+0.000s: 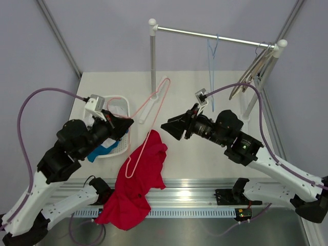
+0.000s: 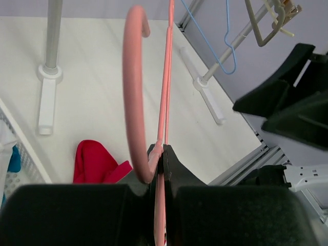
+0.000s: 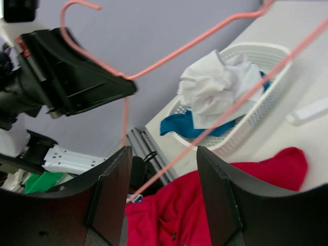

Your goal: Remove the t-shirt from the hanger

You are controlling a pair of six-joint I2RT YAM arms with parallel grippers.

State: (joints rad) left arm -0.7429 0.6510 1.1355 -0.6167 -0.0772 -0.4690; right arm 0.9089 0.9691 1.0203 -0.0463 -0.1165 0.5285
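Note:
A thin pink wire hanger is held up over the table. My left gripper is shut on it at the neck below the hook, seen close in the left wrist view, with the hook curving up. The hanger's lower corner hangs in the air above the red t-shirt, which lies crumpled at the table's front edge and drapes over the rail. My right gripper is open and empty, hovering above the shirt, with a hanger wire crossing in front of it.
A white basket with white and blue clothes stands at the left, under my left gripper. A clothes rack stands at the back, with a blue hanger and beige hangers on its bar.

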